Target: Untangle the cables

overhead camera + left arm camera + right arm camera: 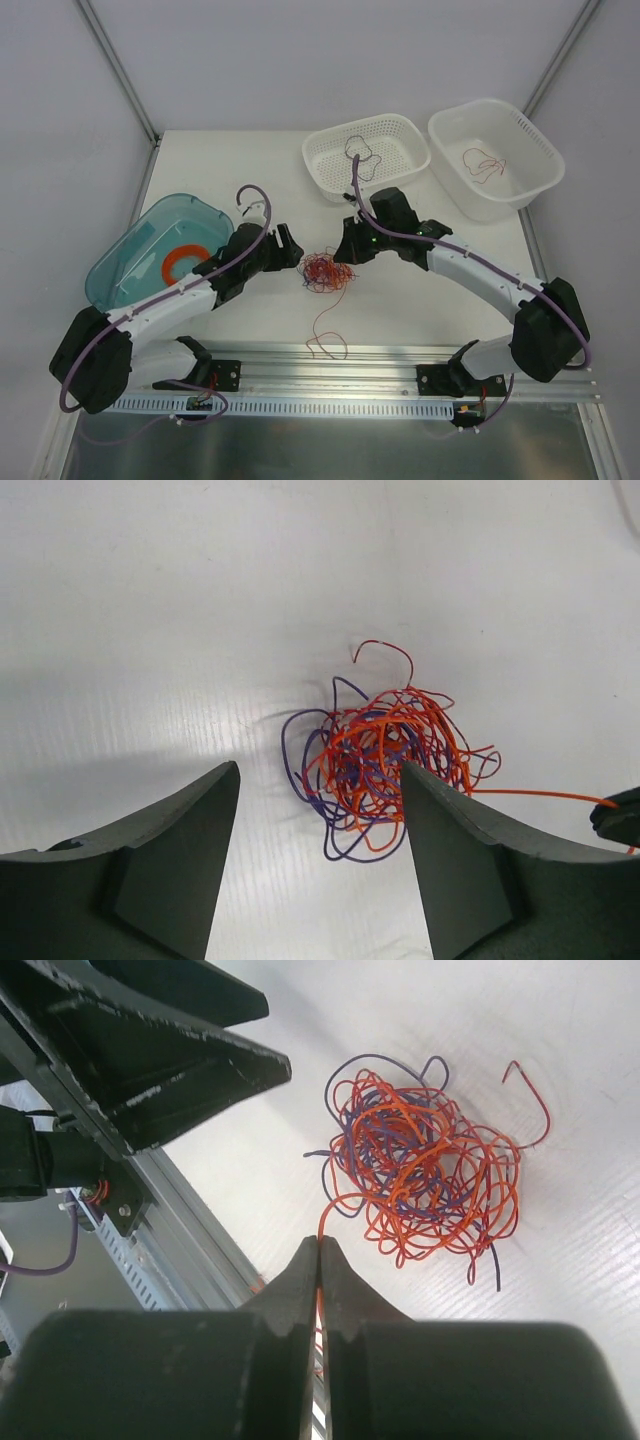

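Two in baskets [418,140]: dark cable [362,152], red cable [483,164]; tangle [325,270] unresolved, right claw [318,1245] pinching its orange strand [322,1218], left claw [318,775] spread.

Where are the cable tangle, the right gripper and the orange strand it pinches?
cable tangle [385,765]: left wrist view, dense middle of the ball.
right gripper [319,1252]: right wrist view, seam between its shut fingertips.
orange strand [321,1225]: right wrist view, just above the fingertips.

place: robot lab — test cell | evidence: bare grey walls [300,60]; aluminium rail [350,355] (arms [480,270] bolted on)
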Available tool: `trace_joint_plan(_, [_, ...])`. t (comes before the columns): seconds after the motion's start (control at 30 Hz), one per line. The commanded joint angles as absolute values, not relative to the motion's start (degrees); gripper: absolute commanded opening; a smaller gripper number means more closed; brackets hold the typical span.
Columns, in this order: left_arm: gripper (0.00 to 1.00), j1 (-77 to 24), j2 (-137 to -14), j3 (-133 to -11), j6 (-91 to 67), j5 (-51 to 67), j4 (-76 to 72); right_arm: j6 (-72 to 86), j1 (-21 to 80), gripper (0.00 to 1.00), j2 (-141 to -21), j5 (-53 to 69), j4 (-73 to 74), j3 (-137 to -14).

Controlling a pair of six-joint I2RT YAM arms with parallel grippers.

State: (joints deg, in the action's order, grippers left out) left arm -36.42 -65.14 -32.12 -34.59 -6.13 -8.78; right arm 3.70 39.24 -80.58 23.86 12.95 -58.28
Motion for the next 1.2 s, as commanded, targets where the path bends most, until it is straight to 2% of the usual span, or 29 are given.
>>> trace_joint_plan(0.0, [0.65, -36.91, -67.40, -34.36, -40.78, -9.24, -10.64, 2.20, 39.29, 0.01, -77.96, 22.50, 15.29, -60.73])
trace_joint_plan(0.3, [0.61, -40.43, -80.32, -43.58, -42.19, -1.15, -7.91, 0.97, 39.29, 0.01, -77.69, 20.39, 17.05, -61.79])
trace_joint_plan(0.57, [0.61, -42.54, -88.41, -46.05, -44.21, -4.12, -0.62, 0.53, 39.37, 0.01, -76.73, 20.65, 17.66, -61.96])
trace_joint_plan(0.77, [0.54, -42.54, -93.07, -49.39, -44.12, -3.69, -0.26, 0.26, 39.46, 0.01, -75.06, 19.34, 19.60, -62.93])
trace_joint_plan(0.9, [0.36, -42.63, -95.18, -51.06, -45.00, -3.16, -0.35, -1.49, 39.46, 0.01, -73.74, 19.25, 21.70, -65.03])
trace_joint_plan(0.93, [0.23, -42.63, -95.62, -51.24, -45.00, -3.43, 0.00, -1.58, 39.46, 0.01, -72.70, 18.81, 22.32, -65.39])
trace_joint_plan(1.0, [0.14, -42.54, -95.54, -51.33, -44.83, -4.48, 1.32, -1.84, 39.46, 0.01, -70.76, 17.93, 23.73, -66.88])
trace_joint_plan(1.03, [0.04, -42.37, -95.19, -51.24, -44.48, -5.96, 2.01, -1.93, 39.38, 0.01, -67.88, 17.15, 23.90, -67.23])
trace_joint_plan(1.07, [0.00, -42.19, -94.92, -51.15, -43.60, -6.93, 2.46, -2.11, 39.46, 0.01, -66.46, 16.53, 24.69, -67.67])
trace_joint_plan(1.17, [0.00, -40.27, -93.26, -50.54, -42.28, -10.10, 4.30, -3.86, 38.85, 0.01, -61.98, 13.45, 29.50, -72.32])
